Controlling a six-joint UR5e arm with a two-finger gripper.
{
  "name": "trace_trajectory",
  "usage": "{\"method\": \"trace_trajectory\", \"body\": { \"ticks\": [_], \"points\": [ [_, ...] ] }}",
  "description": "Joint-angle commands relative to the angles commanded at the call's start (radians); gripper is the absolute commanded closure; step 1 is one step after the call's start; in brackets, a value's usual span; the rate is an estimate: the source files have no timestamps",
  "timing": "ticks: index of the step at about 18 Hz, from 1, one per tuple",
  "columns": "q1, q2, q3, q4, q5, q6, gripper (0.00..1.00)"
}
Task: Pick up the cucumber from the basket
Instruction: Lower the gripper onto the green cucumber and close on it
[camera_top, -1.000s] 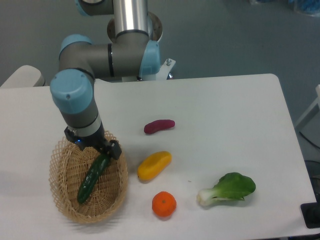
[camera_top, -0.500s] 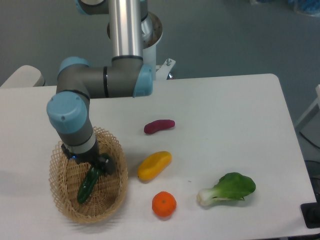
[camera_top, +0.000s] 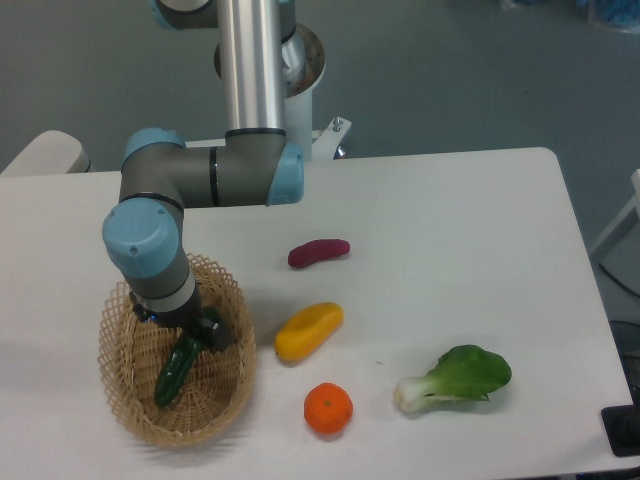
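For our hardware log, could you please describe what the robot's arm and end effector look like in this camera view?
The arm has a polished silver tubular link and grey joint housings with light blue end caps. Its wrist section is grey, with a thin black band near one joint. The end effector is small, black and blocky, with a faint blue light at its mount. No loose cables or readable markings are visible.

So the pincer (camera_top: 192, 335) is over the basket (camera_top: 130, 420), above the upper end of the cucumber (camera_top: 176, 368), can't tell if it's actually clamped. Out on the white worktop (camera_top: 450, 220): a purple veggie (camera_top: 318, 252), yellow fruit (camera_top: 309, 331), an orange (camera_top: 328, 408) and bok choy (camera_top: 458, 377).
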Motion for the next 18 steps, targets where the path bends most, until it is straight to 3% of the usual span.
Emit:
{"method": "trace_trajectory", "body": {
  "ticks": [9, 16, 18],
  "points": [
    [-0.009, -0.029, 0.002, 0.045, -0.002, -0.020, 0.00],
    [-0.011, -0.045, 0.005, 0.048, -0.002, -0.015, 0.00],
    [-0.011, -0.048, 0.003, 0.048, -0.002, -0.014, 0.05]
  ]
}}
